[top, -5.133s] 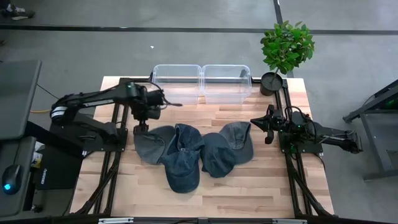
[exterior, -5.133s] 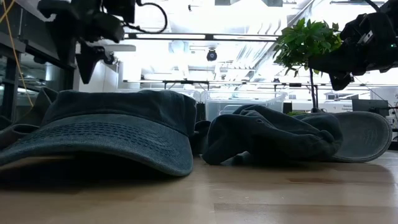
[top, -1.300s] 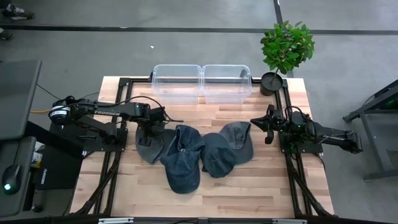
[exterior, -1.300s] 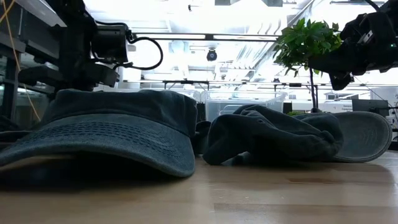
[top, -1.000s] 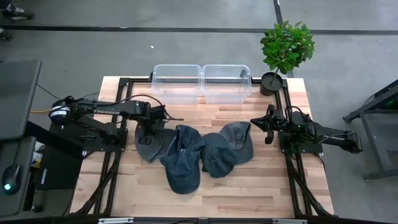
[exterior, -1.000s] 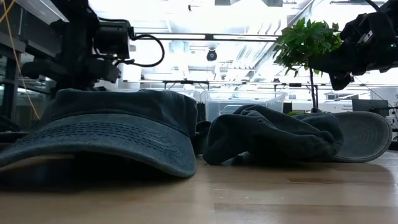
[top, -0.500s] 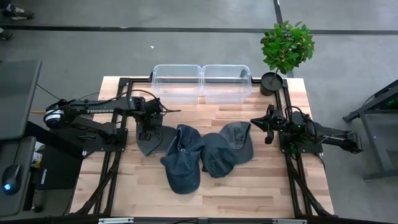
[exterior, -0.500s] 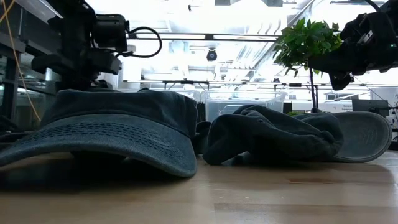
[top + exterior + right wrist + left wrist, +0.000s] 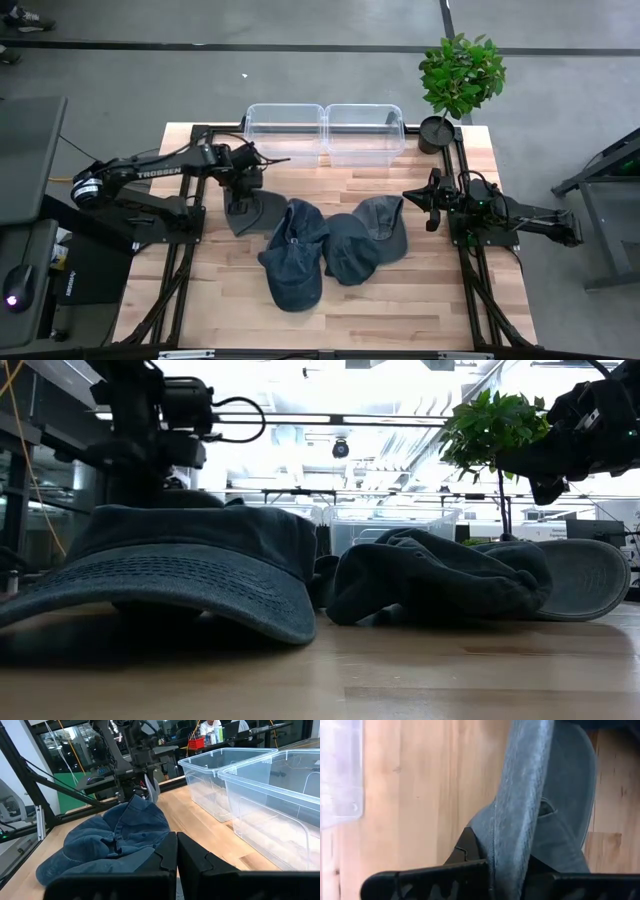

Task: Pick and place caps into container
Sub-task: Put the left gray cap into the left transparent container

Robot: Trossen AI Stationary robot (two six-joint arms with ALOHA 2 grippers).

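Observation:
My left gripper [image 9: 243, 196] points steeply down at the table's left side, shut on a faded grey-blue cap [image 9: 252, 212] that sits apart from the others. Three caps lie together mid-table: a dark blue one [image 9: 293, 255], another dark one [image 9: 346, 248] and a grey-blue one [image 9: 384, 219]. In the low view the nearest dark cap [image 9: 190, 560] rests on its brim edge. Two clear containers [image 9: 285, 133] [image 9: 365, 133] stand at the far edge. My right gripper [image 9: 431, 206] waits level at the right side, shut on nothing [image 9: 176, 855]. My left gripper pinches a raised fold of the cap's crown cloth [image 9: 512, 855] between its two fingers [image 9: 435, 880], coming from above and pointing steeply down. The cap hangs slack below the fingers, its brim [image 9: 572, 785] lowest. Whether the brim touches the table, I cannot tell.
A potted plant [image 9: 460, 80] stands at the far right corner beside the containers. Black frame rails [image 9: 195, 250] run along the table's left and right sides. Bare wood shows between the caps and the containers [image 9: 330, 180] and along the near edge. People sit in the room beyond.
My left gripper has come down and closed on the grey-blue cap. The cap has been drawn up and away from the dark blue cap beside it, bunching smaller under the fingers. The other caps lie as before.

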